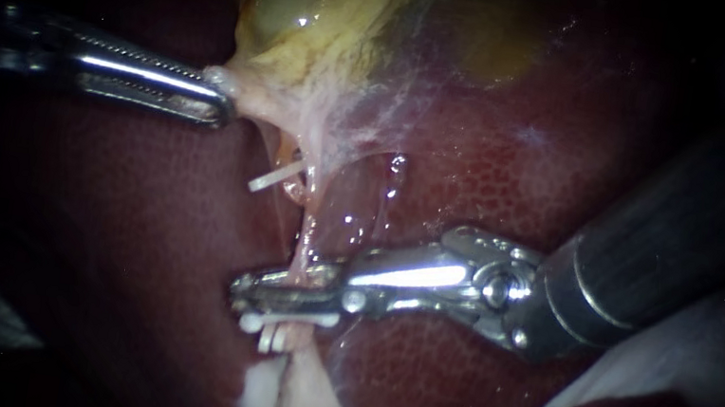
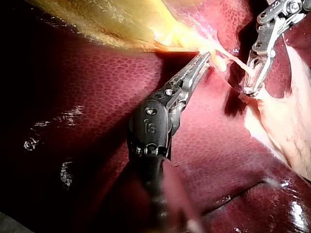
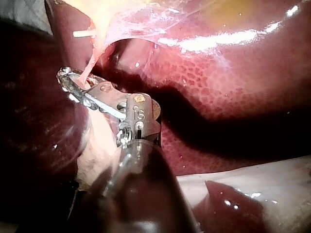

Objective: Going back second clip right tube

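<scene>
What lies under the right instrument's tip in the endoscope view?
Just beneath the right instrument, white clips sit on the tube, with liver behind. The tube's stretch at the tip itself is covered.

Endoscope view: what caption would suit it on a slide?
The left instrument grips the gallbladder; the right instrument meets a tube beside white clips, liver behind.
</scene>
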`<action>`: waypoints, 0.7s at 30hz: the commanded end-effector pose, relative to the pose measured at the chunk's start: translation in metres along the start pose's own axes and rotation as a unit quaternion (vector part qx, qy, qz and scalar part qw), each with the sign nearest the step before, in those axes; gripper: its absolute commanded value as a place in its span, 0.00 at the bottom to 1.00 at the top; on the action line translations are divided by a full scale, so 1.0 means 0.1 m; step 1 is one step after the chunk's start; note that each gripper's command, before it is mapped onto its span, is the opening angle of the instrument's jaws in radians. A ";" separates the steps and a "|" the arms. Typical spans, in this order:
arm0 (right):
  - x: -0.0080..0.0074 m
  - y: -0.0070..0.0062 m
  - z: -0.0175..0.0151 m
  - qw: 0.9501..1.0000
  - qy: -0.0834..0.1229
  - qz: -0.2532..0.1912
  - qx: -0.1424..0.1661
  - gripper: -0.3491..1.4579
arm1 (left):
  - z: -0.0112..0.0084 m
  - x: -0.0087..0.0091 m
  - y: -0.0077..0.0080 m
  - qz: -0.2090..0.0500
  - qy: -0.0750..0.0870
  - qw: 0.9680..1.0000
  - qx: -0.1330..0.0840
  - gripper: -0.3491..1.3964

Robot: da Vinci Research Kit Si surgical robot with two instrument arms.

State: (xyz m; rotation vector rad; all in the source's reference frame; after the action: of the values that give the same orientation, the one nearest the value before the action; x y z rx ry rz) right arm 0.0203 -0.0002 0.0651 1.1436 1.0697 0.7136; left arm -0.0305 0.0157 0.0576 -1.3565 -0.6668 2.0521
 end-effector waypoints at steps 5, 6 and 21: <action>0.002 0.003 0.004 0.999 0.011 -0.040 -0.024 0.34 | 0.000 0.000 0.000 0.000 0.000 1.000 0.000 0.00; 0.002 0.004 0.004 0.999 0.014 -0.043 -0.030 0.37 | 0.000 0.000 0.000 0.000 0.000 1.000 0.000 0.00; 0.004 0.031 -0.024 0.992 0.049 -0.054 -0.104 0.45 | 0.000 -0.002 0.001 0.000 0.000 1.000 0.000 0.00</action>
State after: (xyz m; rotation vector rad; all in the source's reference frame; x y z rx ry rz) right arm 0.0182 0.0019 0.0679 0.8711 1.1021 0.7857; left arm -0.0305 0.0155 0.0577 -1.3575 -0.6675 2.0526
